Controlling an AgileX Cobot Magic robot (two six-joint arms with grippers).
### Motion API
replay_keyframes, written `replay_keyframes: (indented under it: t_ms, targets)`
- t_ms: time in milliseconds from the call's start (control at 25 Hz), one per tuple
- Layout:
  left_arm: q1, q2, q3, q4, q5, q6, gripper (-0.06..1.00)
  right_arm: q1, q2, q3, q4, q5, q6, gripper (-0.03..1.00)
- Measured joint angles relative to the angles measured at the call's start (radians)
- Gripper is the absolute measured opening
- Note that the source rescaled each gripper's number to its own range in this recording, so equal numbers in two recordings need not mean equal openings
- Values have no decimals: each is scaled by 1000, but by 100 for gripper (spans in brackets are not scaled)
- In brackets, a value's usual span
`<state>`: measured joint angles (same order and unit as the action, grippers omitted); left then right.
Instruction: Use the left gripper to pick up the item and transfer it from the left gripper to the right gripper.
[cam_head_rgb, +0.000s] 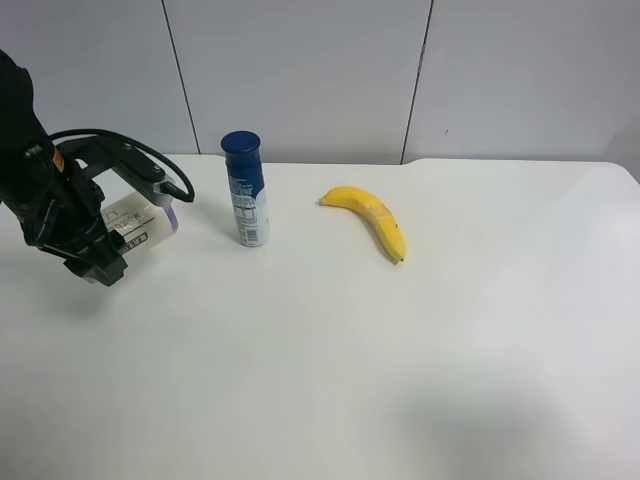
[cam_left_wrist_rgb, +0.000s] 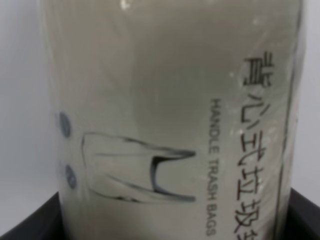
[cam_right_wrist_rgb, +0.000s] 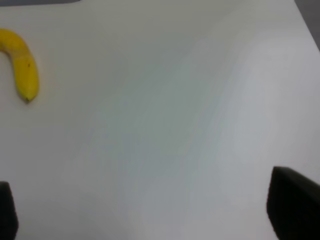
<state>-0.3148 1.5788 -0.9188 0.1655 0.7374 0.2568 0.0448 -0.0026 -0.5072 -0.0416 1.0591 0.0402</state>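
The item (cam_head_rgb: 143, 222), a short fat roll with a cream label and a purple end, sits between the plates of my left gripper (cam_head_rgb: 118, 238), on the arm at the exterior high view's left. It is tilted, near the table's left edge. In the left wrist view the item (cam_left_wrist_rgb: 170, 115) fills the frame, with print reading "HANDLE TRASH BAGS", and the black plates (cam_left_wrist_rgb: 25, 227) close on both its sides. My right gripper (cam_right_wrist_rgb: 150, 215) is open and empty above bare table; only its dark fingertips (cam_right_wrist_rgb: 295, 210) show. It is out of the exterior high view.
A tall blue-capped bottle (cam_head_rgb: 245, 190) stands upright just right of the item. A yellow banana (cam_head_rgb: 370, 215) lies on the white table (cam_head_rgb: 330, 350) further right; it also shows in the right wrist view (cam_right_wrist_rgb: 22, 65). A grey wall runs behind.
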Motion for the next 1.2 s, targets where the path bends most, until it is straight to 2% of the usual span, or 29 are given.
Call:
replay_keyframes:
  t_ms: [240,680,1040,1200]
  targets:
    - [-87,-62,-30,3,137,-1,0,0,0,0,0,0,0,100]
    - [-292,-156,-30,5,237,-5,0,0,0,0,0,0,0,100]
    - [-485,-160,-31,-12,212,-5,0,0,0,0,0,0,0,100]
    - [-531,-158,-33,-33,184,-3,0,0,0,0,0,0,0,100]
